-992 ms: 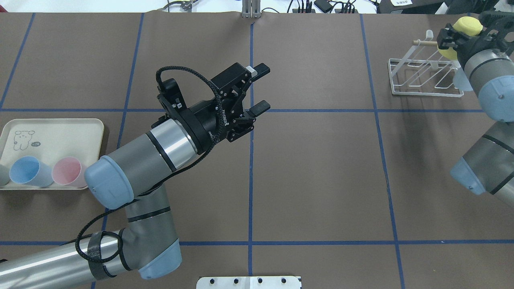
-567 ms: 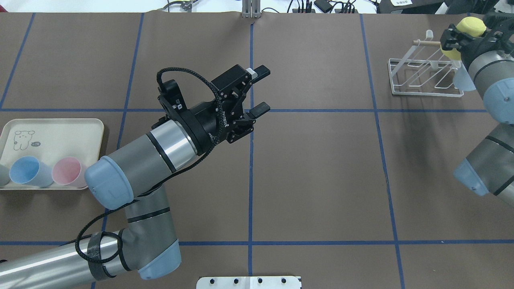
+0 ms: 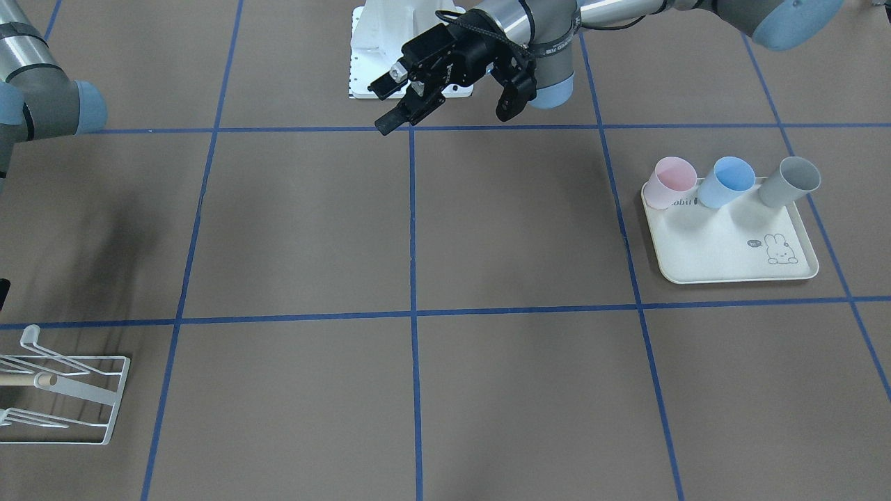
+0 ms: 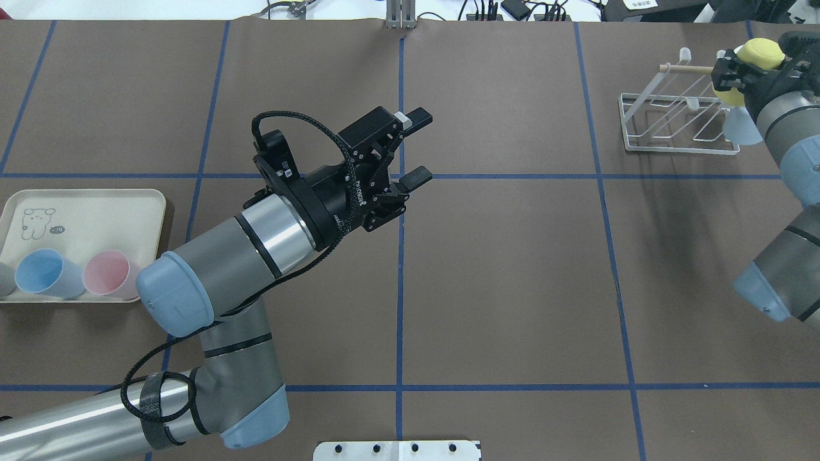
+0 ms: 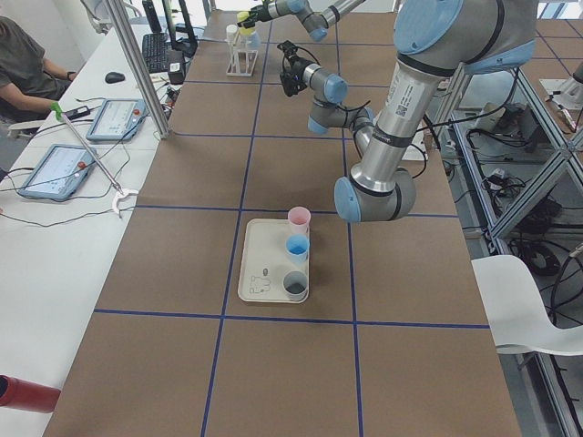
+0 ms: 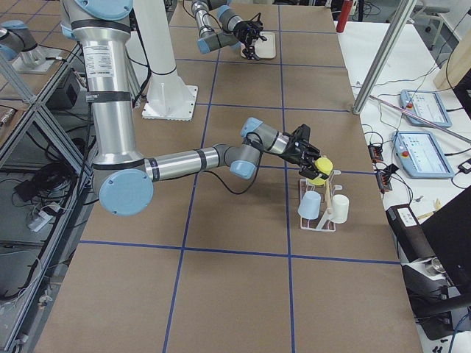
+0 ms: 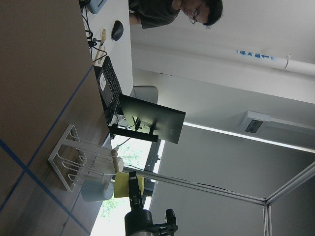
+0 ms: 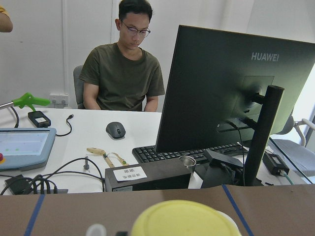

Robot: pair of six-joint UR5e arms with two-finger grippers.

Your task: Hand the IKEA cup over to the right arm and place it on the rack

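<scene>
The yellow IKEA cup point(image 4: 761, 54) hangs over the far right end of the white wire rack point(image 4: 672, 125), and my right gripper point(image 4: 730, 73) is shut on it. In the exterior right view the cup point(image 6: 321, 168) sits just above the rack's wooden dowel, with the gripper point(image 6: 310, 157) behind it. The right wrist view shows only the cup's yellow top point(image 8: 184, 219). My left gripper point(image 4: 419, 146) is open and holds nothing, hovering above mid-table; it shows near the robot's base point(image 3: 384, 106) in the front-facing view.
A light-blue cup point(image 6: 310, 204) and a white cup point(image 6: 339, 208) hang on the rack. A cream tray point(image 4: 96, 211) at the left holds a pink cup point(image 4: 106, 272) and a blue cup point(image 4: 41, 274), with a grey cup point(image 3: 790, 181) beside them. A person sits at the desk beyond the table.
My right arm has carried the yellow cup a little to the right and nearer to me over the rack's end. The left arm has barely moved and stays open.
</scene>
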